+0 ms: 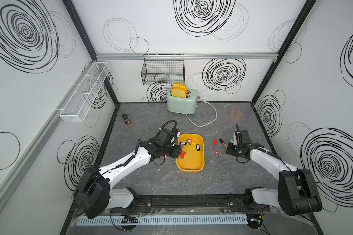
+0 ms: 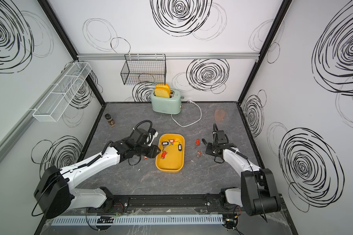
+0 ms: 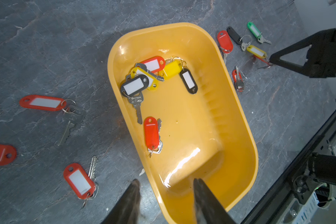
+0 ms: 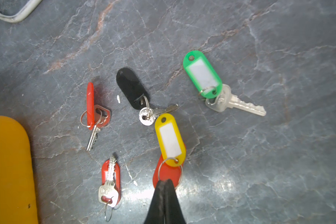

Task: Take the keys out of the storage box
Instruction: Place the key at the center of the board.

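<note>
Several keys [image 3: 151, 133] lie in the storage box [image 3: 192, 120], others out on the worktop [image 3: 47, 38] — the released left pincer [image 3: 166, 185] straddles the box's wall, so closing here might drag the box — while the right pincer [image 4: 166, 182] rests clenched.

The storage box [image 3: 192, 116] is smooth, glossy yellow plastic throwing bright glare. The keys [image 3: 137, 108] are shiny silver metal on smooth plastic tags [image 3: 151, 131] with matt white inserts [image 3: 133, 86], possibly paper. The table [image 3: 47, 48] is grey and stone-veined with a dull sheen, and the distant toaster [image 1: 180, 102] looks satin-finished.
</note>
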`<act>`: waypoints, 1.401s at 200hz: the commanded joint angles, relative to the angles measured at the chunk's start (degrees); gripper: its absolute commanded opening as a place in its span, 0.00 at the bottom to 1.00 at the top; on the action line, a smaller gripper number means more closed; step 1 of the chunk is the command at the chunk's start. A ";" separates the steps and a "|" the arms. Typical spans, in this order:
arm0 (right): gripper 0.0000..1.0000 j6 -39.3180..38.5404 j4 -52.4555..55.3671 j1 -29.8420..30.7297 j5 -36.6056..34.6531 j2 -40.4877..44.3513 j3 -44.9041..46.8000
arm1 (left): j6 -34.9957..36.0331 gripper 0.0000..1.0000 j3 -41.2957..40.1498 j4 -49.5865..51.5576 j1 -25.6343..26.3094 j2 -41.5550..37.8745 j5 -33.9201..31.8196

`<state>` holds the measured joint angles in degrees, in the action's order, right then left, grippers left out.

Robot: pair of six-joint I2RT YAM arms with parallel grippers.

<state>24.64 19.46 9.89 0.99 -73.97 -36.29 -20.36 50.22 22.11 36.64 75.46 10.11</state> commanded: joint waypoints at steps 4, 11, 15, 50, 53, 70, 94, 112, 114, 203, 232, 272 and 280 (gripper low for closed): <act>0.01 2.41 0.24 1.48 0.30 1.62 1.64 | 0.51 0.49 0.68 -1.80 0.27 0.44 -1.11; 0.01 2.80 0.26 1.82 0.24 2.32 2.06 | 0.58 0.49 0.67 -1.89 0.27 0.53 -1.14; 0.02 3.09 0.35 1.96 0.26 2.61 2.21 | 0.59 0.49 0.69 -1.89 0.23 0.55 -1.18; 0.02 3.91 1.12 3.18 -0.41 4.13 3.73 | 0.71 0.49 0.85 -2.02 0.27 0.87 -1.11; 0.02 3.99 1.20 3.20 -0.42 4.18 3.75 | 0.68 0.49 0.85 -2.06 0.27 0.91 -1.10; 0.04 4.39 1.61 3.83 -0.62 4.69 3.94 | 0.76 0.49 0.94 -1.98 0.27 0.92 -1.17; 0.14 5.64 2.52 5.49 -1.27 5.82 3.80 | 0.61 0.50 1.02 -1.90 0.27 0.83 -1.48; 0.29 6.26 3.19 6.61 -2.43 6.69 3.86 | 0.33 0.50 1.02 -1.88 0.27 0.58 -1.67; 0.30 6.35 3.27 6.72 -2.52 6.84 3.79 | 0.39 0.50 1.02 -1.93 0.27 0.59 -1.71; 0.31 3.62 3.20 6.96 0.80 14.17 0.85 | -0.31 0.43 6.30 -1.65 2.83 6.07 -2.58; 0.31 2.09 1.53 6.98 3.95 16.73 1.48 | -0.78 0.43 8.71 -0.98 4.44 9.52 -3.96; 0.31 1.03 0.62 7.06 6.16 17.99 2.19 | -3.75 0.43 12.30 0.39 5.49 14.52 -6.85; 0.32 0.93 0.58 7.01 6.28 18.08 2.19 | -3.83 0.43 13.04 0.47 5.80 15.49 -7.57</act>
<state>26.48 21.30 16.69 5.48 -56.97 -33.85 -21.78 60.31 22.59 41.78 88.79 5.82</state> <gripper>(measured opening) 0.315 0.427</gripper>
